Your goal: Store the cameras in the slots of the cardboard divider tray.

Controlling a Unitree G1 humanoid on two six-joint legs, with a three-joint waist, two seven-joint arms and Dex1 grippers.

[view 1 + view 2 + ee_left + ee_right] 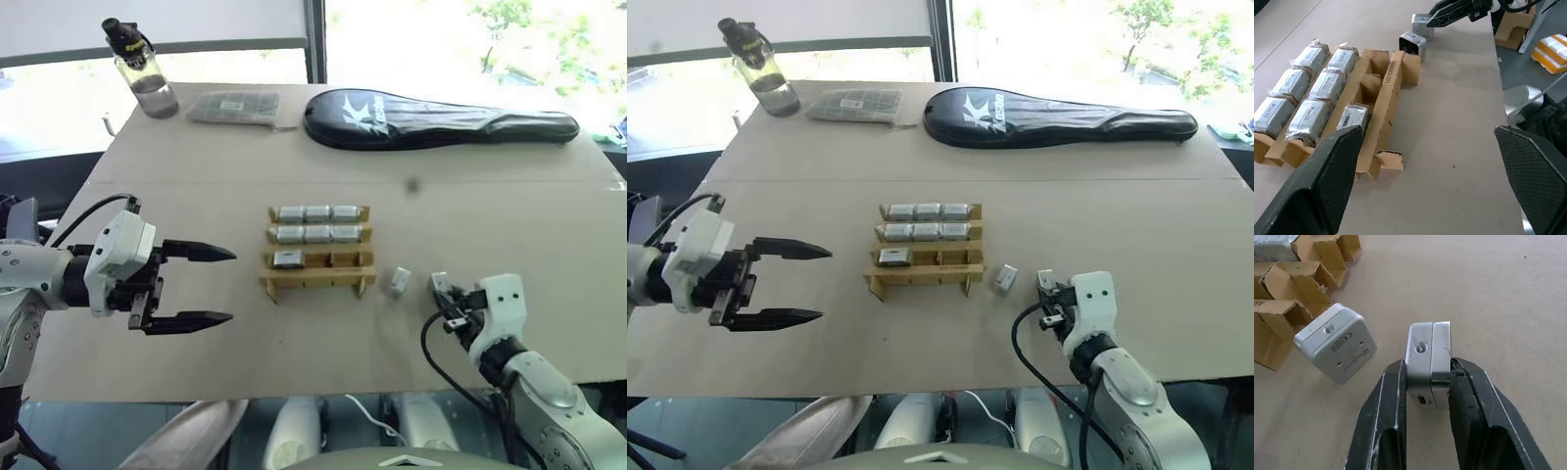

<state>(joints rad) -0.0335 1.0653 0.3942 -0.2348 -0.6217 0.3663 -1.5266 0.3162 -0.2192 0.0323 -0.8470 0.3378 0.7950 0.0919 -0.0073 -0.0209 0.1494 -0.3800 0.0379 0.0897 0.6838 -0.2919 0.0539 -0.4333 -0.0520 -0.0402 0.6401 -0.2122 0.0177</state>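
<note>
The cardboard divider tray (315,281) stands mid-table. Its two back rows each hold three cameras (318,213), and one camera (286,258) sits in the left slot of the front row, whose other two slots are bare. A loose camera (400,282) lies on the table just right of the tray. My right gripper (1427,369) is shut on another camera (1429,352), held on edge on the table to the right of the loose one (1336,341). Left of the tray, my left gripper (231,286) hangs open with nothing in it, pointing at the tray (1393,81).
Along the far edge stand a water bottle (142,70), a flat grey gridded packet (235,106) and a long black racket cover (441,117). The table's near edge runs close under both grippers.
</note>
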